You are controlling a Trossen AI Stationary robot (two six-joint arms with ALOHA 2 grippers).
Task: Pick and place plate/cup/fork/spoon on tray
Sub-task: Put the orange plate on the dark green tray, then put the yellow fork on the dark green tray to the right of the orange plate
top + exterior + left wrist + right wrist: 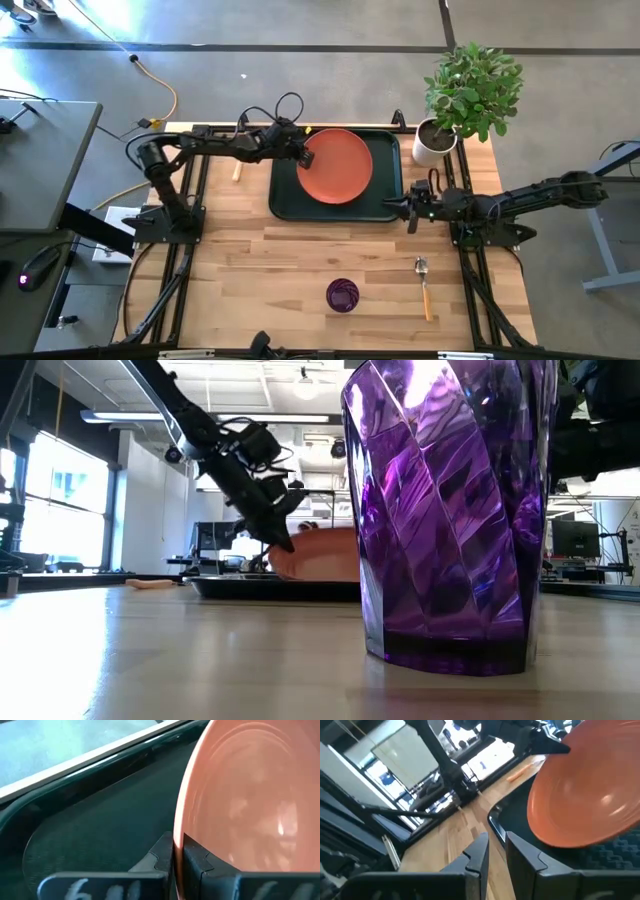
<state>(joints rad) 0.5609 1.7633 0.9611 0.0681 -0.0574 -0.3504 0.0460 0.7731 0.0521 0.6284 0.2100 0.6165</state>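
The orange-red plate (338, 166) is over the dark green tray (285, 205), tilted with its left rim raised. My left gripper (306, 157) is shut on that rim; it also shows in the low view (283, 543). My right gripper (408, 209) hovers at the tray's right edge, its fingers a little apart and empty (496, 851). The purple cup (342, 294) stands upright on the table near the front edge. The spoon (424, 285) lies flat on the table at the front right. The fork (237, 172) lies flat on the table left of the tray. My left gripper pinches the plate's left rim (178, 832) between its two fingers, one finger on the upper face and one under it. The fingers come from the table's left, slanting down. The plate is tilted, left side up, and its right part (570, 842) rests on the tray.
A potted plant (435, 142) stands at the table's far right corner, just beyond the tray. Bare wood lies between the tray and the cup. The black arm frames (180, 215) run along both table sides.
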